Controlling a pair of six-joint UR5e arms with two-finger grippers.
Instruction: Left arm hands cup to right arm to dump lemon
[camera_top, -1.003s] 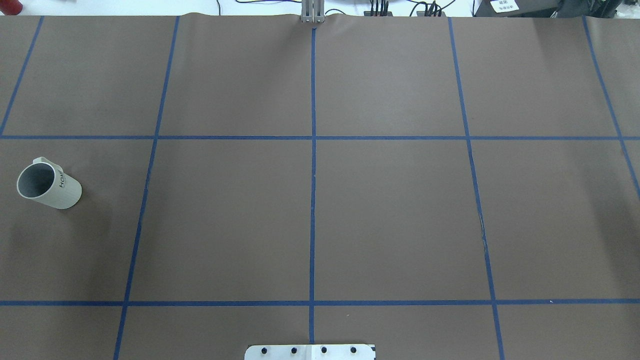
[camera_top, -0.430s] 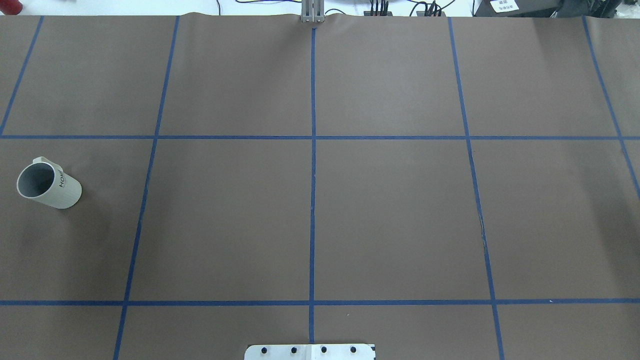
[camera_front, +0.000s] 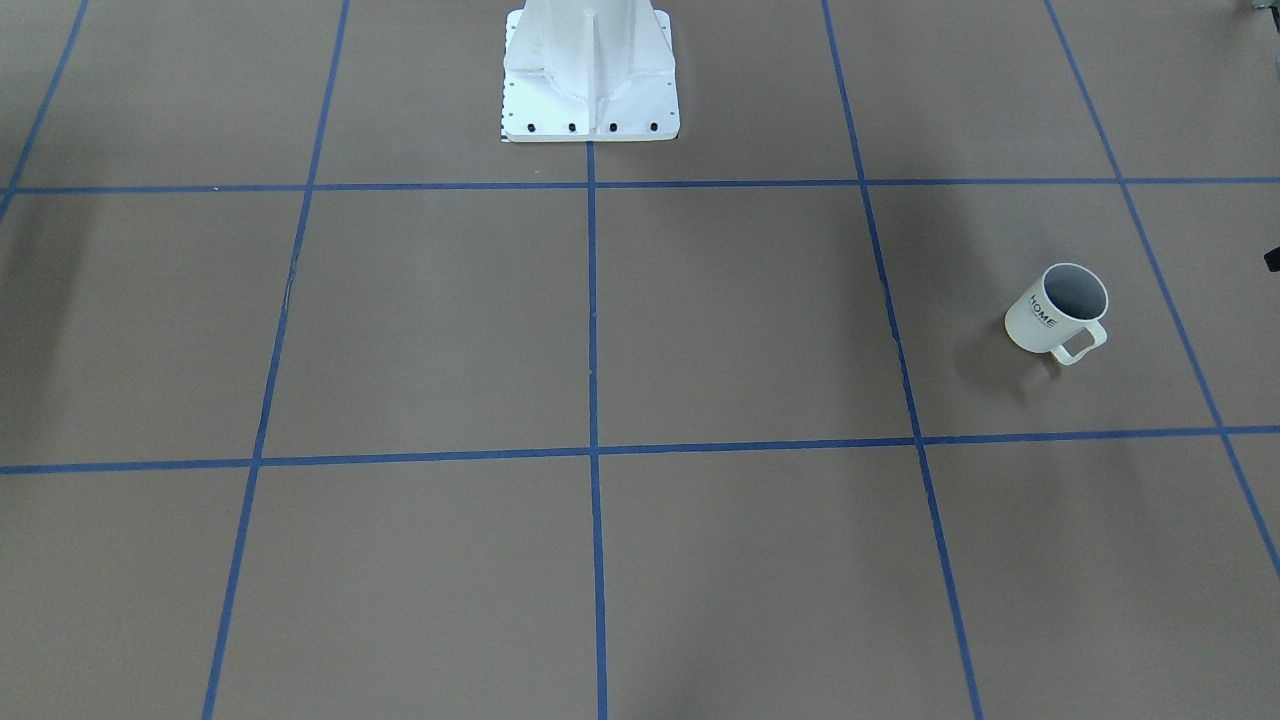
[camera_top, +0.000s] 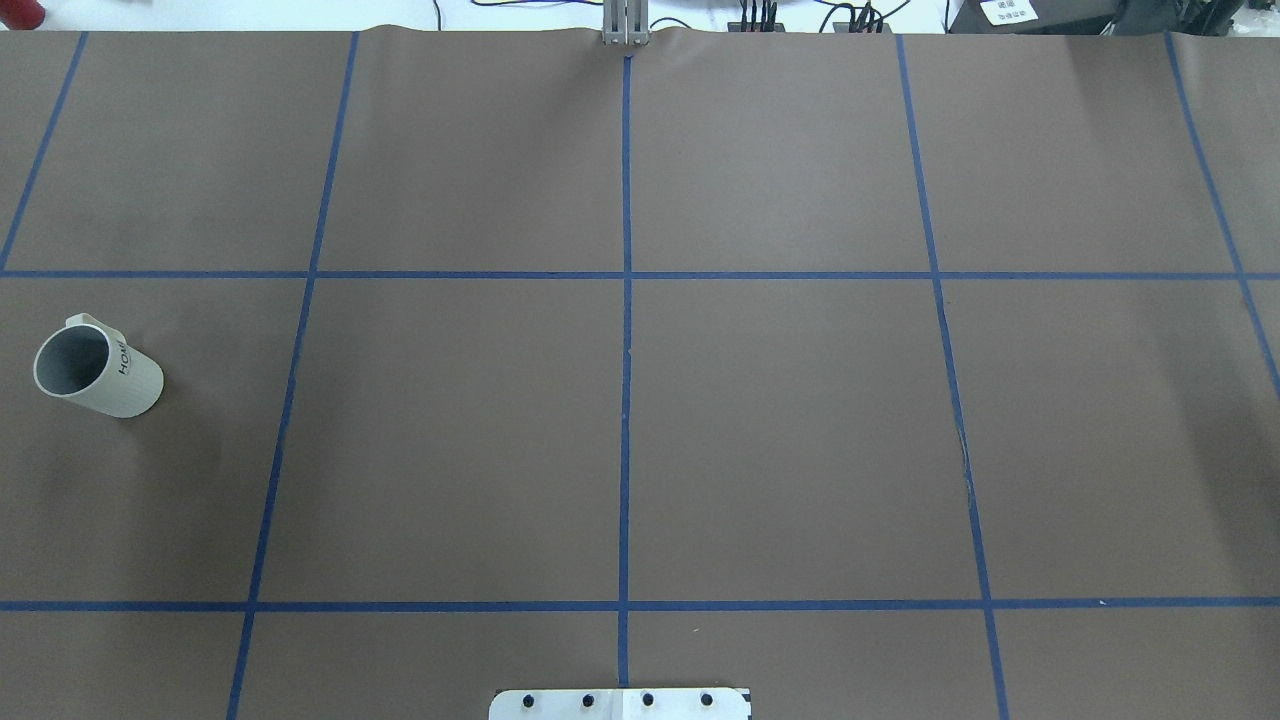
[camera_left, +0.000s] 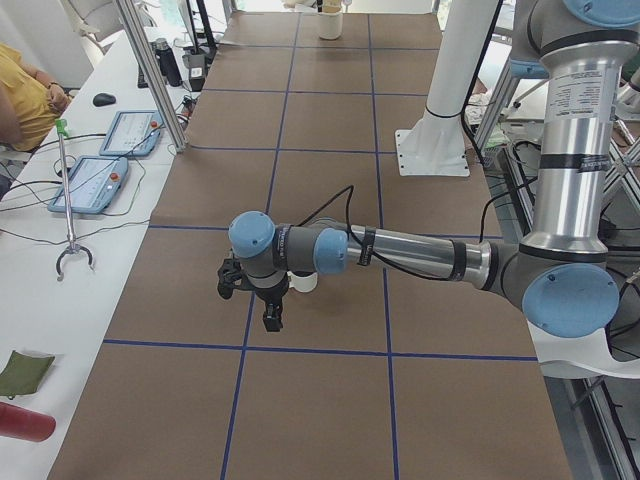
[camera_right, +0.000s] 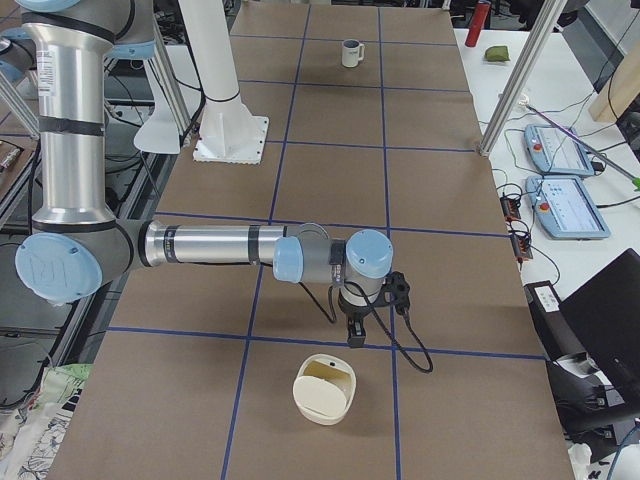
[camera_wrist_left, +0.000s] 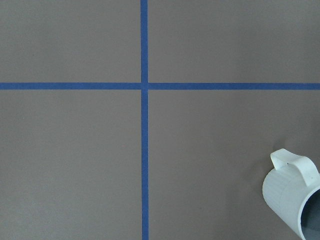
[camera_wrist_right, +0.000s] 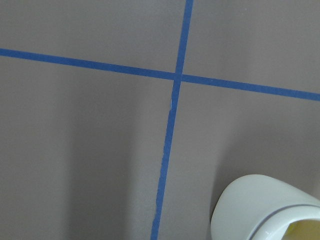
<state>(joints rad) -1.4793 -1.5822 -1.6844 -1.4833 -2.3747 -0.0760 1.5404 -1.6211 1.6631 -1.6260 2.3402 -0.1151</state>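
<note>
The cup (camera_top: 95, 372) is an off-white mug with "HOME" on its side. It stands upright on the brown mat at the robot's far left, and also shows in the front view (camera_front: 1057, 315). In the left wrist view the cup (camera_wrist_left: 292, 192) sits at the bottom right corner. The lemon does not show; the cup's visible inside is grey. The left gripper (camera_left: 272, 318) hangs just beside the cup (camera_left: 303, 282); I cannot tell whether it is open or shut. The right gripper (camera_right: 355, 335) hangs low at the table's other end; I cannot tell its state either.
A cream bowl-like container (camera_right: 322, 388) with a yellowish inside lies on the mat just beyond the right gripper, and shows in the right wrist view (camera_wrist_right: 265, 210). The white pedestal base (camera_front: 590, 70) stands at the robot's edge. Blue tape lines grid the mat.
</note>
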